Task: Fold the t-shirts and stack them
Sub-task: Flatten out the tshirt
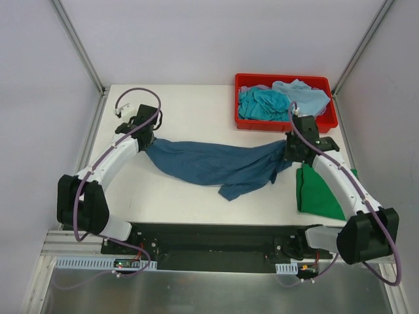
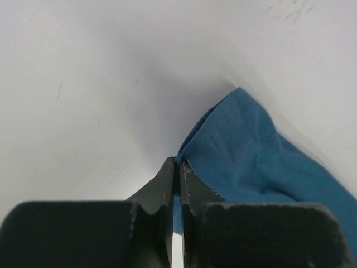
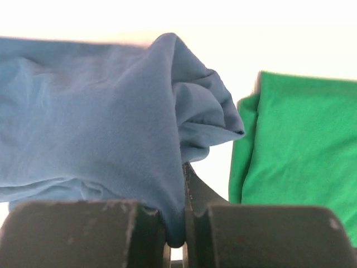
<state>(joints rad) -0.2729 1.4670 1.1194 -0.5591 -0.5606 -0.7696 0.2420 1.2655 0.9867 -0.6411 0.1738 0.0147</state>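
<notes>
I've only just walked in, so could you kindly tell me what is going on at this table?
Both arms are handling the dark teal-blue t-shirt, which is stretched across the table between them. The left fingers are shut on one end and the right fingers on the other. It is not folded yet. A green t-shirt lies folded beside the right arm, and a turquoise t-shirt and a pale blue t-shirt sit in the red bin at the far right corner.

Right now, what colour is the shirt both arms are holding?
Dark teal-blue t-shirt, clearest in top external view.
</notes>
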